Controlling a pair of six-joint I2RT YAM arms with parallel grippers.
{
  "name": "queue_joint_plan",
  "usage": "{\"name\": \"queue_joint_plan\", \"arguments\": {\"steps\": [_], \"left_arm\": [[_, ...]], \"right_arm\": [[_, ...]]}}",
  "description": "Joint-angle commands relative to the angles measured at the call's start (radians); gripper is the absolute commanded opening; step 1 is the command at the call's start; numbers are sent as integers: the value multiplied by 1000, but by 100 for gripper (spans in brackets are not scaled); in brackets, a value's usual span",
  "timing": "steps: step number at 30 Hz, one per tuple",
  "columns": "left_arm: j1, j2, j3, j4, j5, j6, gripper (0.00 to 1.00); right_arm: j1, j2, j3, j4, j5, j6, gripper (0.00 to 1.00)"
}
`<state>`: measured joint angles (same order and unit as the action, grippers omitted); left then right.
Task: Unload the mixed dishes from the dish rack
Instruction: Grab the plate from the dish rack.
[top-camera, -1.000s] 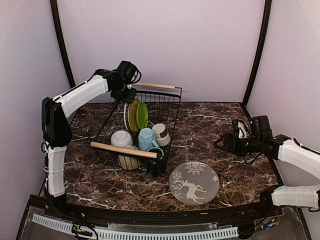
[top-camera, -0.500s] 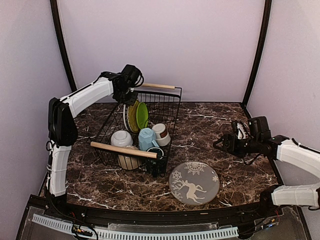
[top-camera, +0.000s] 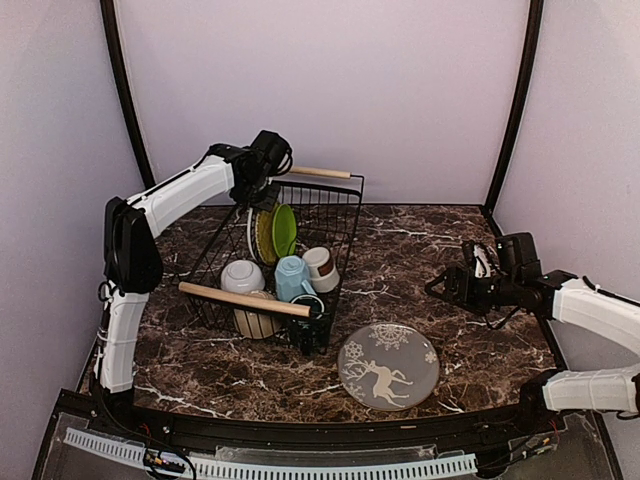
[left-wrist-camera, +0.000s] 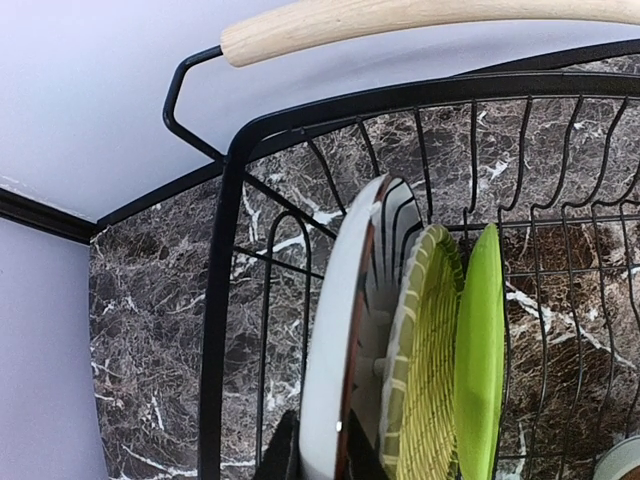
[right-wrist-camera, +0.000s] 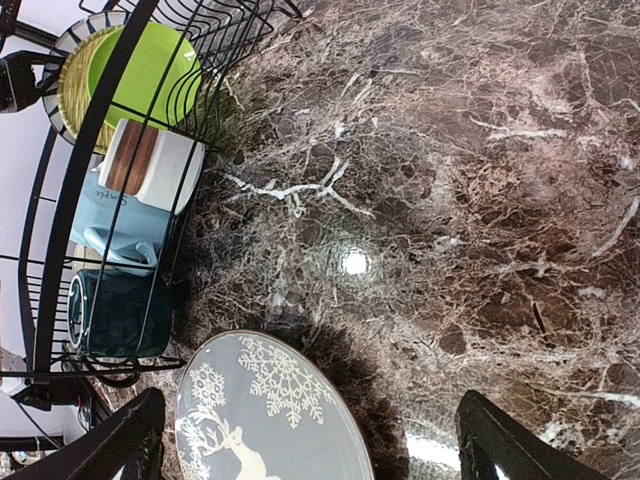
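Note:
The black wire dish rack stands left of centre with its wooden handles. Upright at its far end are a black-and-white striped plate, a woven yellow-green plate and a lime-green plate. A white bowl, a cream bowl, a light blue mug, a brown-white cup and a dark green mug sit nearer. My left gripper is shut on the striped plate's top rim, one finger on each face. My right gripper is open and empty, low over the table on the right.
A grey plate with a white reindeer and snowflakes lies flat on the marble table right of the rack's near end. It also shows in the right wrist view. The back wall is close behind the rack's far handle.
My left arm has moved down slightly over the rack's far end, and its gripper has closed on the striped plate. The right arm has barely moved. The dishes have stayed in place.

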<state>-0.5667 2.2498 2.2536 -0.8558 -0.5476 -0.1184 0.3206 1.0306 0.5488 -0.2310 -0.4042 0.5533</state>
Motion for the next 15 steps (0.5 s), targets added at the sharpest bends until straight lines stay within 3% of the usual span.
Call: {"name": "queue_joint_plan", "arguments": {"steps": [1,15], "left_arm": [[-13,-28,61,-94,-67,94,1],[-41,-31,181,-181,-185,112,1]], "right_arm": [[-2,2,-18,33,-8,2,98],[-1,-7,-28,54,-30,11,98]]}}
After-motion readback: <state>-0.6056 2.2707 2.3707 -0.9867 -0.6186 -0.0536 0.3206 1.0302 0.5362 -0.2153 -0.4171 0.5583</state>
